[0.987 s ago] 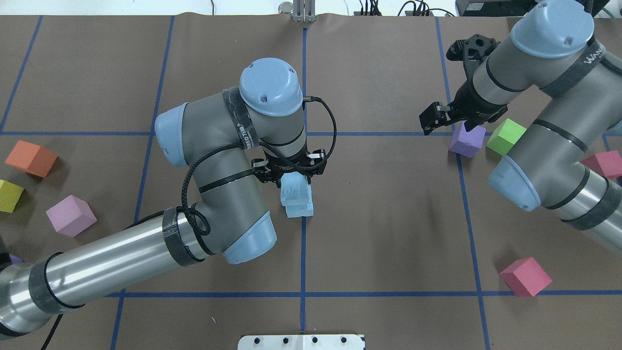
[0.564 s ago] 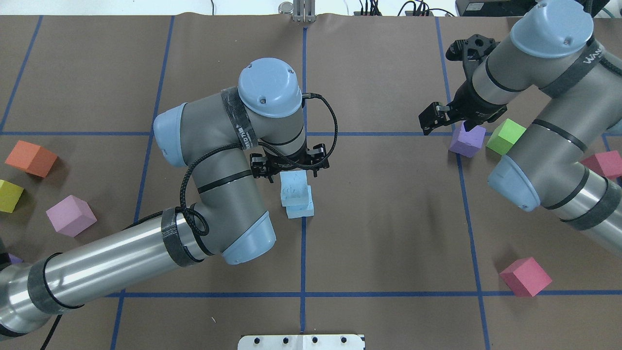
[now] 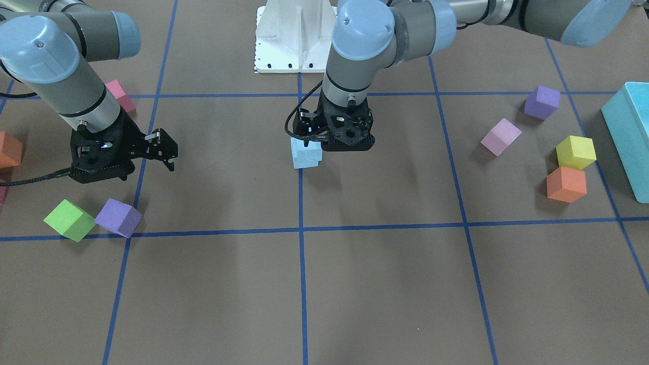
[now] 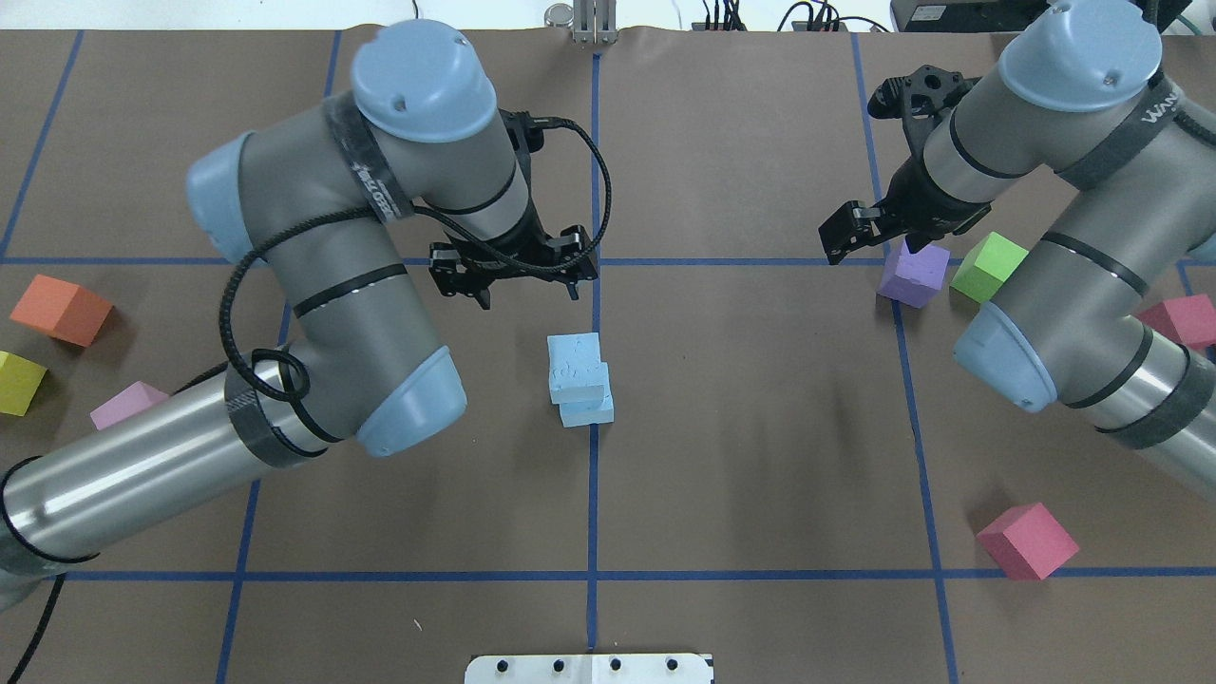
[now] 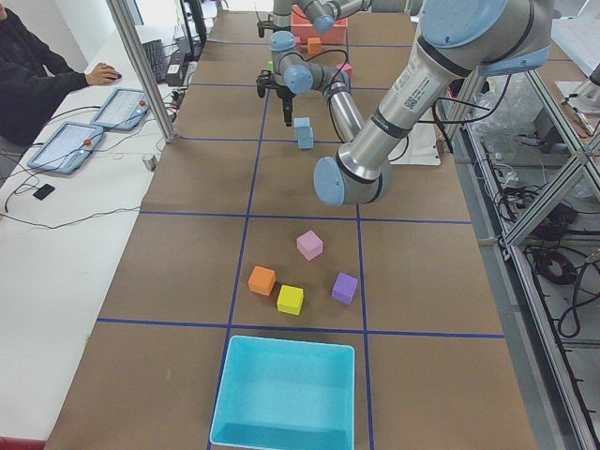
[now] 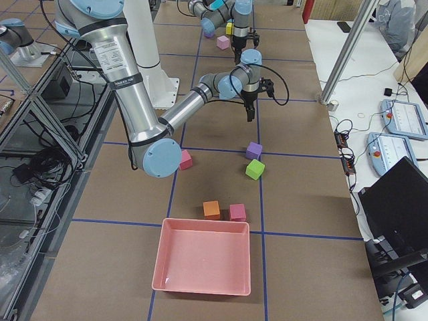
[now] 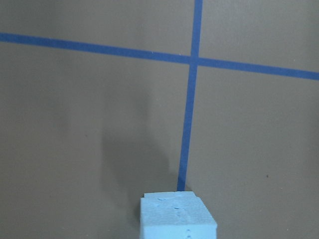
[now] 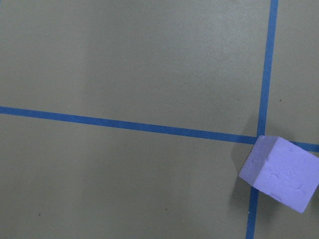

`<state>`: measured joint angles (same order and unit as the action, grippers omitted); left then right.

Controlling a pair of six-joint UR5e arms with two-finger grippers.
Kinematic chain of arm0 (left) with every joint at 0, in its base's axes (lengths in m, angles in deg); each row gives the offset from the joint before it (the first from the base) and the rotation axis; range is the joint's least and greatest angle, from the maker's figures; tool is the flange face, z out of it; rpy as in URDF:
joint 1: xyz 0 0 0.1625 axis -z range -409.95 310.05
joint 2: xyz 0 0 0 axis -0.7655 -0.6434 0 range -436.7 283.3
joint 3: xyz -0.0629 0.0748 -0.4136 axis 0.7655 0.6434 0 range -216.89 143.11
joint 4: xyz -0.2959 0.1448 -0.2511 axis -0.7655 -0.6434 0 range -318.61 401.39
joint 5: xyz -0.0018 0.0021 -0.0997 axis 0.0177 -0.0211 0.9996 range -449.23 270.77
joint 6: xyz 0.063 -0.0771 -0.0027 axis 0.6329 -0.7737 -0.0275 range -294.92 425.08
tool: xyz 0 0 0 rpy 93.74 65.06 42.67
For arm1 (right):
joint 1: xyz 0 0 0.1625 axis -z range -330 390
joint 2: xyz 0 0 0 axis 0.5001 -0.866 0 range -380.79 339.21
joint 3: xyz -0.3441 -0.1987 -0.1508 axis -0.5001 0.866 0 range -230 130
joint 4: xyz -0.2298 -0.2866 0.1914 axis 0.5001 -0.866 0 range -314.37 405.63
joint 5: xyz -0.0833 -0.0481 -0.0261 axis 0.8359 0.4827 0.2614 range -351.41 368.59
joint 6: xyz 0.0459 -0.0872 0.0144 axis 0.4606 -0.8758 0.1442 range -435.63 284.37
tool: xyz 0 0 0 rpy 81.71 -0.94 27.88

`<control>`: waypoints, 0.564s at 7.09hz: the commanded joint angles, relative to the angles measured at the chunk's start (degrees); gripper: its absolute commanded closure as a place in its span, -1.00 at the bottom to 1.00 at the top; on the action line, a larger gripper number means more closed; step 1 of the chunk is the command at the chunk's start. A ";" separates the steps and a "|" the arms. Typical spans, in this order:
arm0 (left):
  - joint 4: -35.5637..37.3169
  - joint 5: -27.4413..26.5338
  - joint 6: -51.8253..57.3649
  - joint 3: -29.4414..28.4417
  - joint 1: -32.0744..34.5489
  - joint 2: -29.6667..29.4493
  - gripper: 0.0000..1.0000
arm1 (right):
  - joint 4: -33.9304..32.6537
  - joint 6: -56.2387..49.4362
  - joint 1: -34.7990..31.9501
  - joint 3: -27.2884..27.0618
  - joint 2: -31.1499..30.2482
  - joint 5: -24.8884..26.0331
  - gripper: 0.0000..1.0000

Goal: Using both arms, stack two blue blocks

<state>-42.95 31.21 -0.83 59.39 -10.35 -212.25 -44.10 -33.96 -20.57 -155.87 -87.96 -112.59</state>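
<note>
The two blue blocks stand as one stack on the centre line [image 4: 592, 494] of the tabletop, straddling it: the upper block [image 4: 575, 364] rests on the lower block [image 4: 589, 410], sitting slightly askew, so a strip of the lower one shows on the robot's side. The stack's long axis is upright. The left hand [image 4: 528, 296] hangs just left of the same line and farther from the robot than the stack, with its fingers apart and nothing between them. From that hand the stack lies toward the robot and lower down, clearly apart from the fingers; the left wrist view catches only the upper block's top at its bottom edge. The right hand [image 4: 874, 249] is well to the right of the line, above a purple cube [image 4: 914, 275], its fingers also spread and empty, so the left arm is by far the nearer. The stacking looks done. Any next move should likely go up and away from the robot — not back across the stack.
</note>
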 commanded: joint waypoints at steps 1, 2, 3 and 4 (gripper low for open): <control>0.05 1.54 9.19 4.77 6.86 6.40 -0.98 | -0.26 -1.94 -2.05 0.14 -0.41 1.03 -1.00; 0.05 1.54 13.32 6.97 9.85 9.74 -0.99 | 0.26 -2.03 -3.37 -0.64 -2.50 1.12 -1.00; 0.05 1.63 20.58 8.47 13.79 12.47 -1.00 | -0.17 -1.51 -6.69 -0.56 -2.70 0.34 -1.00; 0.14 4.42 28.74 8.49 19.05 15.63 -1.00 | 0.09 -2.20 -9.34 -0.21 -3.48 0.16 -1.00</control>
<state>-42.88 33.42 18.65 67.05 2.91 -200.44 -44.12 -35.76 -26.54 -156.30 -90.52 -112.05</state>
